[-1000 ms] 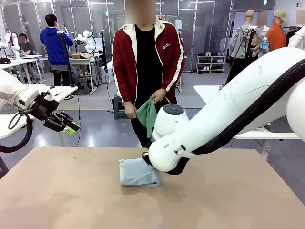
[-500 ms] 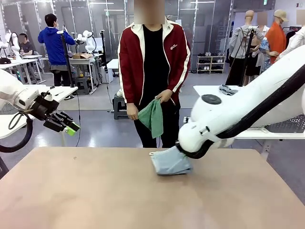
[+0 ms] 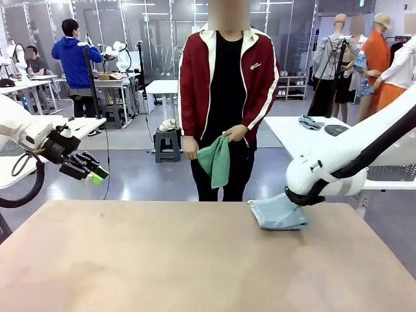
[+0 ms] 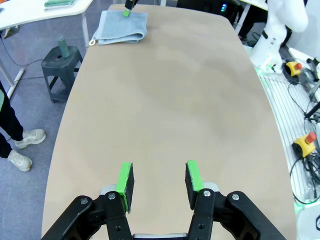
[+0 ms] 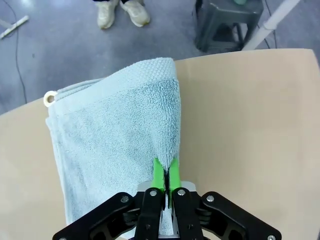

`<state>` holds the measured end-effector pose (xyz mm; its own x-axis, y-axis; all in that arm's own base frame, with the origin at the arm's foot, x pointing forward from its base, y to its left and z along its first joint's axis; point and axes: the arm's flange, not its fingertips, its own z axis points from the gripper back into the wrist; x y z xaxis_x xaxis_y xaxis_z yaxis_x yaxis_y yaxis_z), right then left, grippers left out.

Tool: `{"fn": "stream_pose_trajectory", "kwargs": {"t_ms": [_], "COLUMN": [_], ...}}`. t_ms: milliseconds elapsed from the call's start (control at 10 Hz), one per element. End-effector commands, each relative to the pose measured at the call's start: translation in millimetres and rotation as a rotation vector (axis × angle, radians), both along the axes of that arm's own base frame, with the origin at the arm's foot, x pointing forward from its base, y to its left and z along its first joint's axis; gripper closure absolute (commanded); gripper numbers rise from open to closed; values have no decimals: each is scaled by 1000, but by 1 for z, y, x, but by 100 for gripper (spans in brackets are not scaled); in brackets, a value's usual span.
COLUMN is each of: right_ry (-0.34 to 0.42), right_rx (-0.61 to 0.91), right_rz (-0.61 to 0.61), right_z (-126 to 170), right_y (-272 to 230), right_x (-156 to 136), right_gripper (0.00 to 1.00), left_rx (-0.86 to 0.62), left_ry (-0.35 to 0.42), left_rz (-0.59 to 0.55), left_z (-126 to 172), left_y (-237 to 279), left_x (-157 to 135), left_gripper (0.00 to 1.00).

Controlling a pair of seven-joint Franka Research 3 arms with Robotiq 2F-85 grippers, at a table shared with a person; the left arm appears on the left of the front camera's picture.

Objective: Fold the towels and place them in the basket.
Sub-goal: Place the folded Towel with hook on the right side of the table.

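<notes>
Grey-blue towel (image 5: 112, 130) — right gripper (image 5: 165, 169) pinching, folded.

A towel (image 3: 278, 213) lies far right on the table (image 3: 162, 260), before the person (image 3: 227, 97).

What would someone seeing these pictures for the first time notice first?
The right gripper is shut on an edge of the folded grey-blue towel, which lies at the far right of the table. Across the table, a person in a red jacket holds a sea-green towel in both hands. The left gripper hangs open and empty at the left side.
</notes>
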<state>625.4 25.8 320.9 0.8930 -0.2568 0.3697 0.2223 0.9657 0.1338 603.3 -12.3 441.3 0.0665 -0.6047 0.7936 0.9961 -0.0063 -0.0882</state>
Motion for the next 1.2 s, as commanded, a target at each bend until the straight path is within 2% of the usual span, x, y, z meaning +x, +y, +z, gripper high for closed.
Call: {"fn": "stream_pose_trajectory", "kwargs": {"t_ms": [0,800,1100], "right_ry": [13,5,28], "right_rx": [24,2,-26], "right_rz": [19,-11,30], "right_z": [0,-1,-1], "right_y": [-17,-15,-41], "right_x": [5,1,-11], "right_gripper": [96,96,96], "left_rx": [-2,-2,-2], "left_ry": [-4,-4,-4], "left_rz": [-12,-12,-12], "left_z": [1,1,1], "left_y": [-1,-1,-1], "left_x": [2,2,2], "left_gripper": [46,46,46]}}
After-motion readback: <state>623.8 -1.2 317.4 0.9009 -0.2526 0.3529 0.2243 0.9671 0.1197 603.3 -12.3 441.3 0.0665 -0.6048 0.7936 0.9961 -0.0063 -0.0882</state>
